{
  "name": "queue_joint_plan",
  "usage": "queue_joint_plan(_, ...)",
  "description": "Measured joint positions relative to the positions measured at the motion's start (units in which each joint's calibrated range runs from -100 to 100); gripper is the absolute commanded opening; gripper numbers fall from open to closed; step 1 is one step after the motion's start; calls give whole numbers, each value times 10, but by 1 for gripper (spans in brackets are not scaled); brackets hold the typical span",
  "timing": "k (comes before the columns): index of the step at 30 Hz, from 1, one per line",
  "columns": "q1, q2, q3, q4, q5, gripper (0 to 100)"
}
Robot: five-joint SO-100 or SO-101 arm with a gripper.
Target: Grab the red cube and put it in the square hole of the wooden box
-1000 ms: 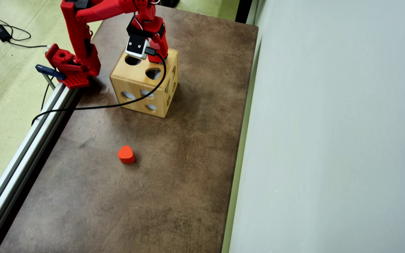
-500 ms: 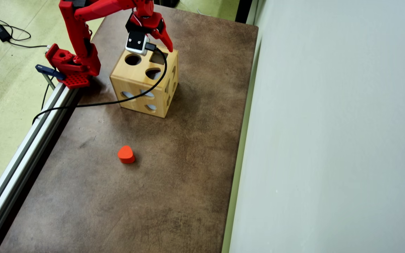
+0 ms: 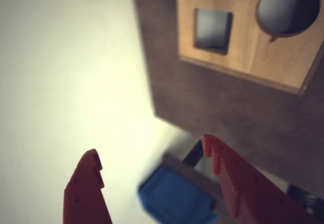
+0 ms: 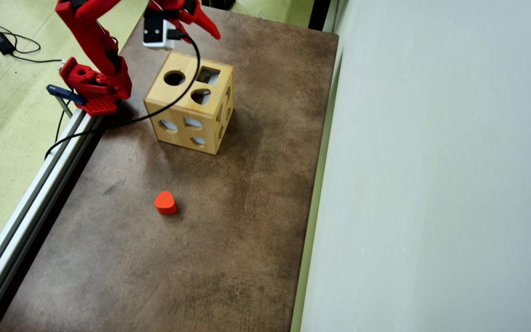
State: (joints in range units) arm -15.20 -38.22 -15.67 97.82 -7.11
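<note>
The wooden box (image 4: 191, 108) stands at the far end of the brown table, its square hole (image 4: 208, 75) on top at the far right corner. In the wrist view the box top (image 3: 248, 51) and square hole (image 3: 212, 29) lie at the upper right. A small red block (image 4: 165, 203), rounded on one side, lies alone mid-table, well in front of the box. My gripper (image 4: 205, 25) hovers high beyond the box's far edge. In the wrist view the gripper (image 3: 149, 145) is open with nothing between its red fingers (image 3: 86, 193).
The arm's red base (image 4: 92, 87) is clamped at the table's left edge beside an aluminium rail (image 4: 30, 193). A black cable (image 4: 173, 99) drapes over the box. A blurred blue object (image 3: 174, 196) lies below the jaws. A pale wall (image 4: 431, 184) borders the table's right side.
</note>
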Motion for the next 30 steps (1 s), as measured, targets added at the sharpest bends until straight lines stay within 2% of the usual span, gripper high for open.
queue_joint_plan(5, 0, -173, 21, 0, 0, 32)
queue_joint_plan(9, 2, -309, 108, 0, 8, 32)
queue_joint_plan(17, 4, -569, 284, 0, 133, 32)
queue_joint_plan(21, 13, -572, 302, 0, 147, 32)
queue_joint_plan(30, 226, -575, 302, 0, 123, 32)
